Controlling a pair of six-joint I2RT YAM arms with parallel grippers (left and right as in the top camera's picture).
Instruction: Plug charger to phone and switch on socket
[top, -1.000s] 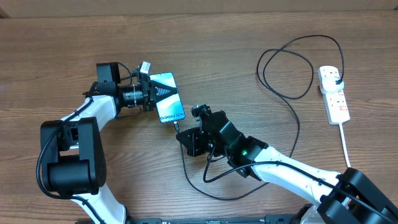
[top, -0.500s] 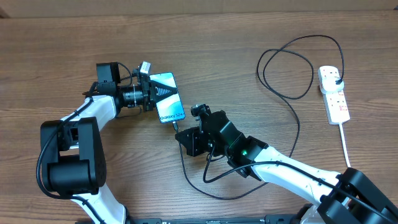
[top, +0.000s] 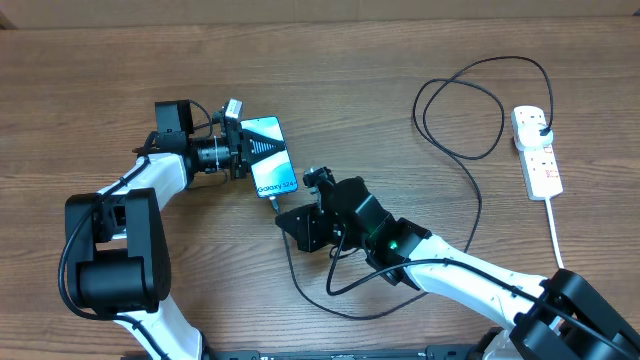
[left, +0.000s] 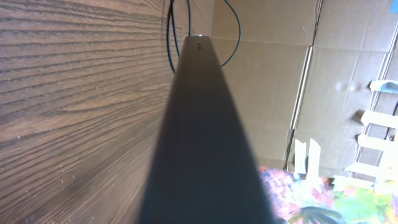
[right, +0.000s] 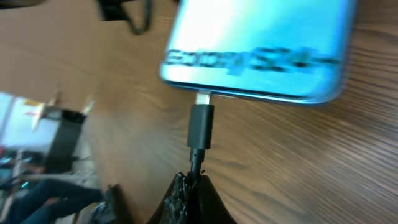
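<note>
Wood-grain tabletop (top: 380, 60) fills the overhead view, and a cardboard wall (left: 267, 81) stands behind it in the left wrist view.

The phone (top: 270, 157) lies left of centre with its blue screen lit and facing up. The left pincer (top: 243, 150) pinches the phone at its upper-left end, with one dark finger lying across the screen. In the left wrist view the phone (left: 202, 137) shows edge-on, as a dark band running up the middle of the picture.

The right pincer (top: 285, 214) sits just below and right of the phone's lower end. Its fingers (right: 186, 194) are pressed together on the charger (top: 478, 215), gripping the thin cable just behind the connector (right: 201, 126). The connector points straight at the phone (right: 261, 50), and its bright metal tip meets the phone's lower edge. How far the tip sits in the port cannot be told.

From the right pincer the cable drops towards the near edge and curls round under the right arm. It then climbs to the right and makes a wide loop near the far edge, ending at the plug (top: 541, 126).

The plug sits in the far outlet of the socket (top: 540, 160). The socket lies well apart from the phone, at the right side of the tabletop. Its white cord (top: 554, 232) trails towards the near edge. The switches are too small for their position to be read.
</note>
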